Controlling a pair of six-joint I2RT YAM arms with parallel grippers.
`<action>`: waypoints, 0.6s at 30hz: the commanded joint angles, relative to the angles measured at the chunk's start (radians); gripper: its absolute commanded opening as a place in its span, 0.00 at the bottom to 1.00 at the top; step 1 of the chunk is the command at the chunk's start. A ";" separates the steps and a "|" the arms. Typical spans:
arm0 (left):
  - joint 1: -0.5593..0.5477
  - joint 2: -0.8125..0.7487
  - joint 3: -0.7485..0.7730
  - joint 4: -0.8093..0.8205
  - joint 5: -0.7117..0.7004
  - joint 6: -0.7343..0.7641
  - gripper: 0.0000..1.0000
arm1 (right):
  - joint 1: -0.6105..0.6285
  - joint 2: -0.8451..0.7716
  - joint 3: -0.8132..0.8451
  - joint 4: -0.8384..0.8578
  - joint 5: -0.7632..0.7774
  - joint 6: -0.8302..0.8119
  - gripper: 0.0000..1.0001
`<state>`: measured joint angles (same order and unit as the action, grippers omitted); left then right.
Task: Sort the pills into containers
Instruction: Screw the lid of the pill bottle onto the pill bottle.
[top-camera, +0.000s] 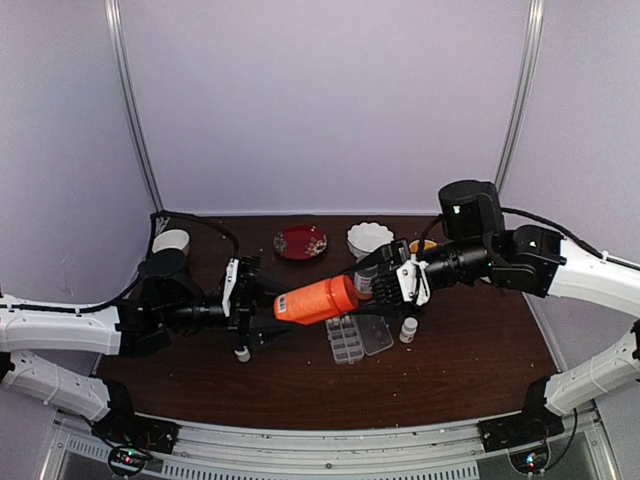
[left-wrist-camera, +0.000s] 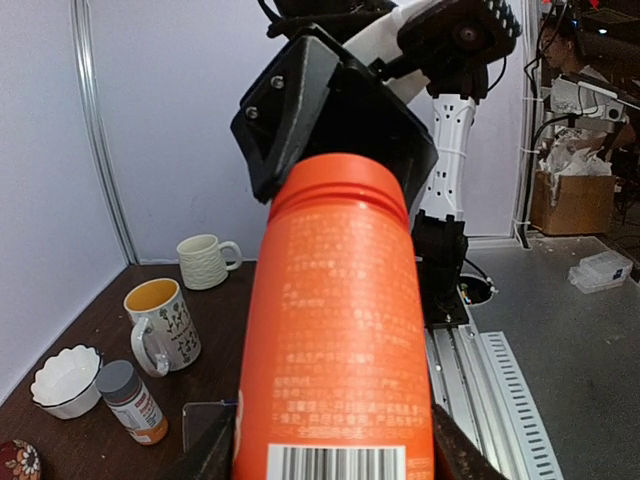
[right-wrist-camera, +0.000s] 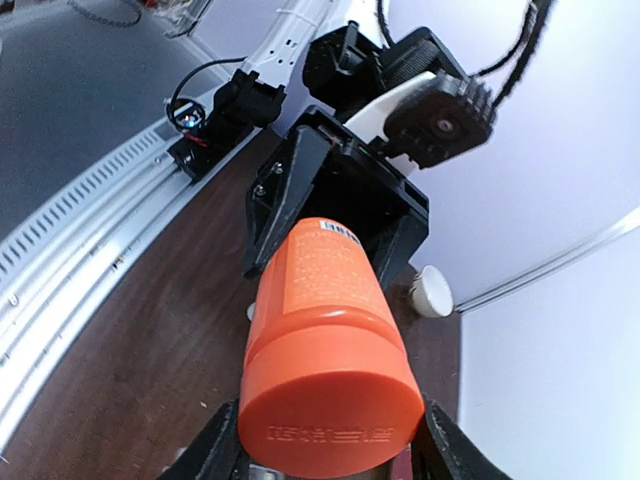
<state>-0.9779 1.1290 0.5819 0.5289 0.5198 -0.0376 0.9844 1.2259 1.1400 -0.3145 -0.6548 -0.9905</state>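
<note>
Plainly the pills themselves cannot be made out in any view. As tiny tablets they would be light, hard and quick to roll or bounce, so I judge them better tipped gently than pinched one at a time. The pill box (top-camera: 345, 340) lies on the surface (top-camera: 460, 370) just below and a little right of the raised orange bottle (top-camera: 318, 299), with its clear lid (top-camera: 377, 336) folded open beside it. Being thin clear plastic, it looks light and apt to slide if nudged, and the place to take it would be its long outer walls, not the hinged lid. The left tool (left-wrist-camera: 335, 458) stands about half open, clamped on the barcode end of the orange bottle with a finger on each side. The right tool (right-wrist-camera: 328, 445) is likewise partly open, its fingers flanking the cap and seemingly gripping it, though how firmly I cannot tell. The bottle is smooth, rigid and probably slippery, and it hangs roughly level between the two. Whether it holds pills, whether its cap is loosened, and whether any cell of the box is filled are all hidden: the cells are too small from overhead, and the bottle fills most of both wrist views
</note>
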 joint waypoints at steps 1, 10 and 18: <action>0.012 0.007 0.006 0.124 -0.026 -0.062 0.03 | 0.016 -0.075 -0.017 -0.037 0.012 -0.358 0.21; 0.012 0.007 0.004 0.114 -0.018 -0.067 0.03 | 0.037 -0.192 -0.213 0.234 0.204 -0.531 0.21; 0.013 0.018 -0.001 0.136 -0.011 -0.073 0.02 | 0.038 -0.210 -0.215 0.234 0.186 -0.484 0.26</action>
<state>-0.9970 1.1522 0.5819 0.5907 0.5392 -0.0792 1.0359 1.0863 0.9356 -0.0910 -0.4961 -1.4895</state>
